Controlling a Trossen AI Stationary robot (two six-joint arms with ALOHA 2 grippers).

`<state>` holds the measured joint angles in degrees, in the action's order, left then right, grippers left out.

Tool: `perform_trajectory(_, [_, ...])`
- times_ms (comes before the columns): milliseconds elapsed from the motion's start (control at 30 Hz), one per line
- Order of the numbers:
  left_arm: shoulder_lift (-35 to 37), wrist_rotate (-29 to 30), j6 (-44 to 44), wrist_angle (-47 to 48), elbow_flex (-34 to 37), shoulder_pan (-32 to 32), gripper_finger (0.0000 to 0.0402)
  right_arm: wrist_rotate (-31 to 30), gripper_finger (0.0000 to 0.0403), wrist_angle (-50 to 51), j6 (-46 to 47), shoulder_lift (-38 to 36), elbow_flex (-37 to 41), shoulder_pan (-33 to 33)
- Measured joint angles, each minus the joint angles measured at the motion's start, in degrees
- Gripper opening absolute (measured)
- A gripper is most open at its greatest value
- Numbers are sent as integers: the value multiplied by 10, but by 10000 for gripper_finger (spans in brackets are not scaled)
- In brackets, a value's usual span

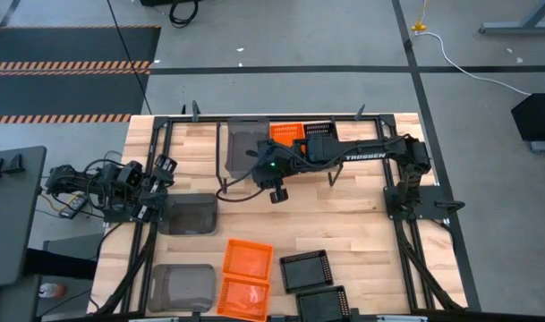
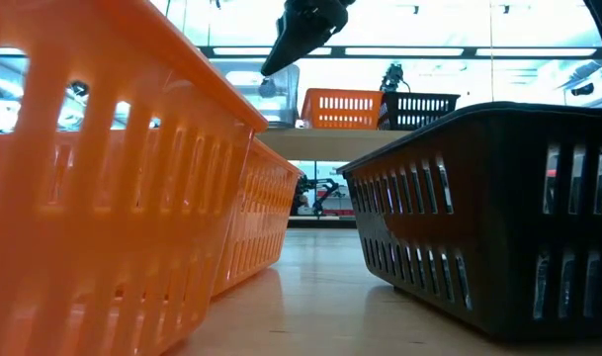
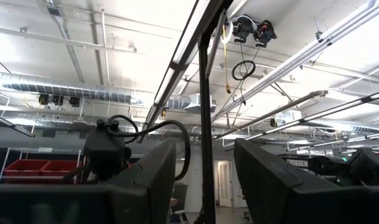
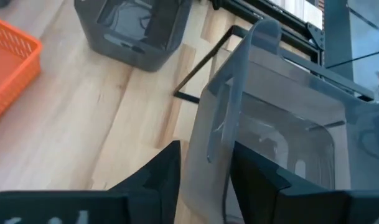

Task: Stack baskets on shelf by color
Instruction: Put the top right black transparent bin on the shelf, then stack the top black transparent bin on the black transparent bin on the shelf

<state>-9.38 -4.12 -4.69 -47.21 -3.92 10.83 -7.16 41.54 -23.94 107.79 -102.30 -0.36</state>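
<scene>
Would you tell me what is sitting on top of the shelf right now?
On the shelf: a grey basket with the right gripper's fingers open around its wall, an orange basket and a black basket. The arm covers part of them.

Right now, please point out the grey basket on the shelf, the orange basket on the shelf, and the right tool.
grey basket on the shelf (image 1: 242, 148), high view, its floor.
orange basket on the shelf (image 2: 340, 109), low view, its front wall.
right tool (image 4: 205, 165), right wrist view, gap between its fingertips.
</scene>
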Motion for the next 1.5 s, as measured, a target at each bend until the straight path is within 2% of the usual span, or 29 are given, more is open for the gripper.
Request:
perform_trajectory(300, [0,0,0,0,0,0,172,12,93,-28,-2,0,0,-9])
perform_trajectory(767, [0,0,0,0,0,0,172,30,75,-59,-36,0,0,-25])
perform_trajectory(967, [0,4,0,3,0,0,172,19,68,-70,-37,0,0,-25])
perform_trajectory(1133, [0,53,0,23,0,0,172,3,83,-131,-49,-10,0,-11])
perform_trajectory(1333, [0,154,24,64,0,0,172,-22,122,-176,-65,-39,0,27])
perform_trajectory(1400, [0,188,28,81,0,0,172,-36,134,-173,-35,-56,0,47])
perform_trajectory(1500, [-1,220,23,160,-29,0,172,-36,146,-139,68,-75,-2,74])
